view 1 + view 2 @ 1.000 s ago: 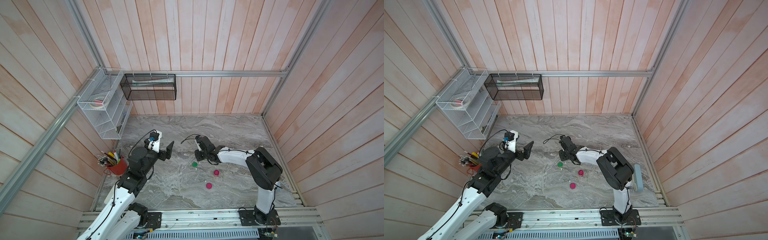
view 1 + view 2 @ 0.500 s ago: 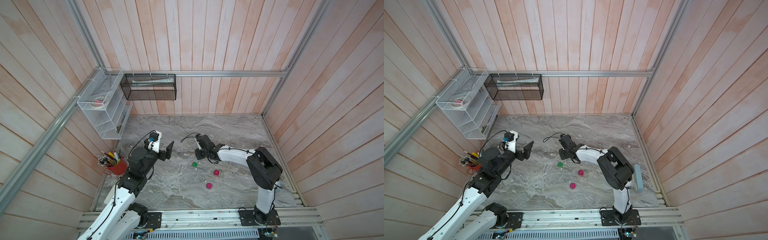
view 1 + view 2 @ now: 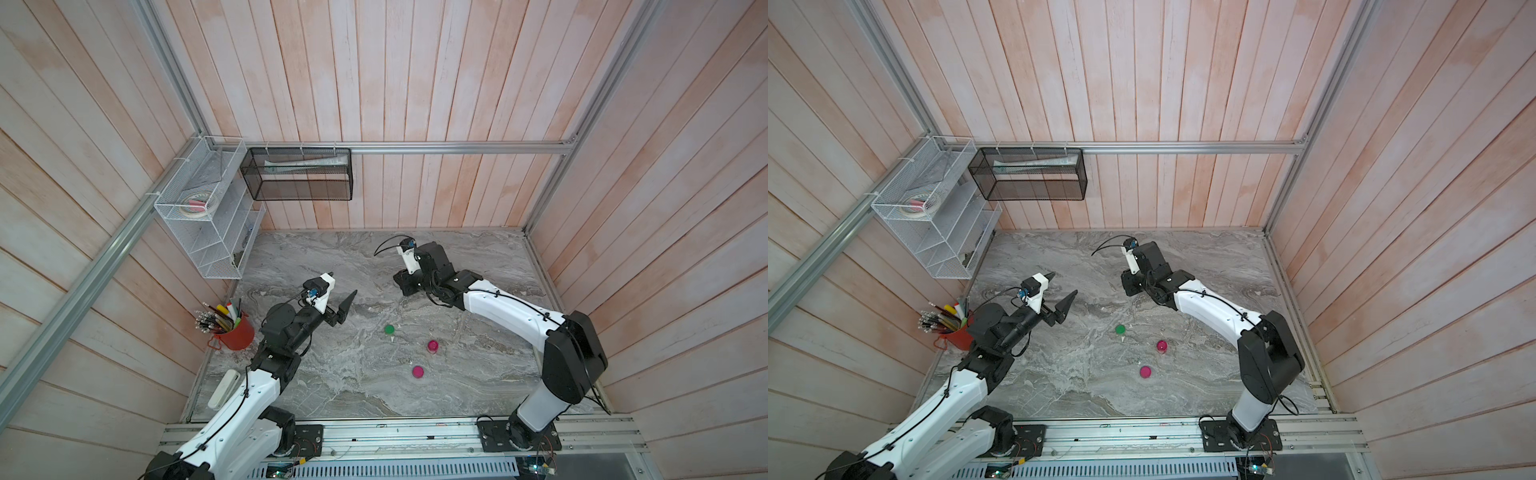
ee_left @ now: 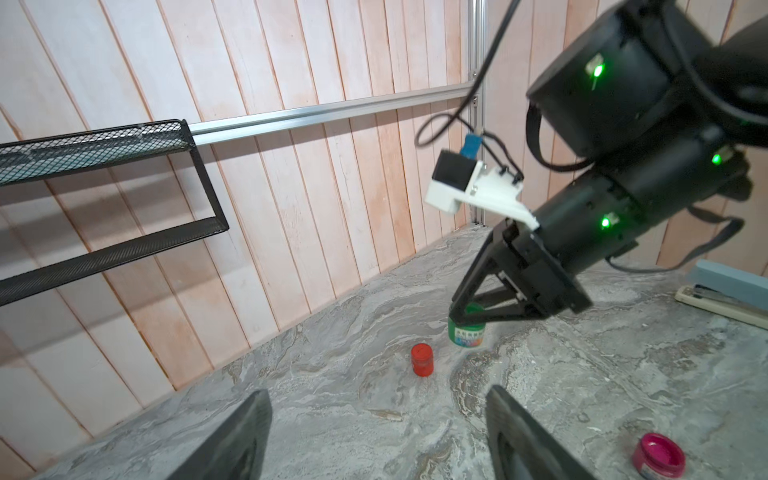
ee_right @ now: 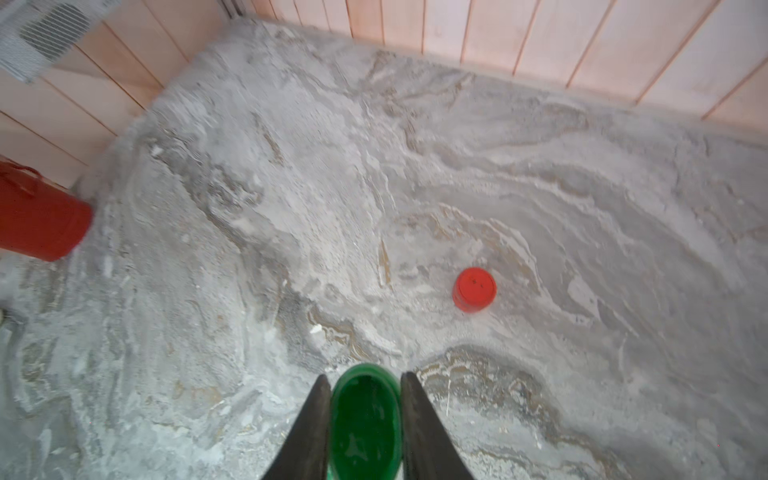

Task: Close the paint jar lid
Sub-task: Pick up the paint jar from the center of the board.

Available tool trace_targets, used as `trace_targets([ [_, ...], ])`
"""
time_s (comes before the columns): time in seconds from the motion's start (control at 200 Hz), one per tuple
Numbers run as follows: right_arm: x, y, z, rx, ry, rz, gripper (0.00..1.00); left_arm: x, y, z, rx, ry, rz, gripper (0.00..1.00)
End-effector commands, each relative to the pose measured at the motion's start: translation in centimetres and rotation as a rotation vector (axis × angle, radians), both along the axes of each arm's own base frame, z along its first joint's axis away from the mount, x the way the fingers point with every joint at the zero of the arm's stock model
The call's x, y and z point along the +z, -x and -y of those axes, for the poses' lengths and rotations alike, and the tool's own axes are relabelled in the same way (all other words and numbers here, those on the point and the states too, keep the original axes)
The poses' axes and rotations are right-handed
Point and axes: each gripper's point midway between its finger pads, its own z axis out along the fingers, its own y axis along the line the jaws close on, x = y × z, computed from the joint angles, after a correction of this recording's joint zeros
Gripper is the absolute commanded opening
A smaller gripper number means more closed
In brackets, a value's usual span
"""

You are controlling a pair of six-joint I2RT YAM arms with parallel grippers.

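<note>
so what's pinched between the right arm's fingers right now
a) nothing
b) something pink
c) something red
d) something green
d: in the right wrist view the right fingers press on both sides of the round green jar, while the red jar stands apart from them.

Both top views are evenly, brightly lit and sharp; wall planks (image 3: pixel 415 83) are splayed toward 3 and 9 o'clock. A soft shadow is cast on the wall under the black mesh basket (image 4: pixel 95 149). The right wrist view is slightly soft.
</note>
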Motion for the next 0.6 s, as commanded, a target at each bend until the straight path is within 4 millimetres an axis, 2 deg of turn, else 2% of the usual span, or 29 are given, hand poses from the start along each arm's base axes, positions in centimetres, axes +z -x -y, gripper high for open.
trace_targets([
  [0.0,2.6,1.3,-1.2,0.108,-0.035,0.027,0.28,2.2,0.2,1.1,-0.068,-0.034,0.152,0.83],
  [0.23,5.6,2.5,-3.4,0.198,-0.091,0.072,0.28,-0.3,-0.2,2.1,-0.130,-0.019,0.112,0.81],
  [0.43,7.4,4.0,-6.0,0.260,-0.126,0.098,0.28,-0.5,-0.9,1.9,-0.093,-0.020,0.092,0.78],
  [0.595,8.7,5.0,-7.7,0.303,-0.153,0.112,0.29,-1.0,-0.6,2.7,-0.115,-0.032,0.081,0.77],
])
